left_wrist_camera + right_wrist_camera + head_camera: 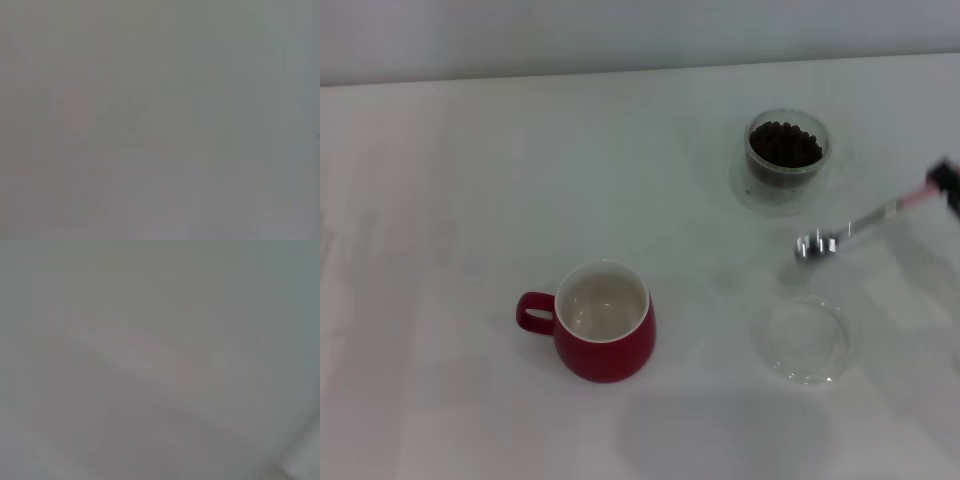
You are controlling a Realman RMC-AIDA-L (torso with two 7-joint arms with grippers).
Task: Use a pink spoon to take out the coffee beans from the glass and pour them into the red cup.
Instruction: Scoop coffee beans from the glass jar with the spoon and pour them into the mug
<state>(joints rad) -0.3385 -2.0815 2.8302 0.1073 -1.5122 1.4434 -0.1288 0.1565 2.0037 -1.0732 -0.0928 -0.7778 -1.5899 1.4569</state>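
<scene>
The red cup [605, 325] stands upright at the front middle of the table, its white inside empty and its handle pointing left. The glass [786, 150] with the coffee beans [785, 143] stands at the back right. My right gripper [944, 186] shows only as a dark tip at the right edge; it holds the pink spoon [865, 222] by the end of its pink handle. The spoon's metal bowl hangs between the glass and the dish, with no beans visible in it. The left gripper is out of view. Both wrist views show only blank surface.
A flat shallow clear glass dish [802, 338] lies on the white table [440, 200] at the front right, just below the spoon's bowl and to the right of the red cup.
</scene>
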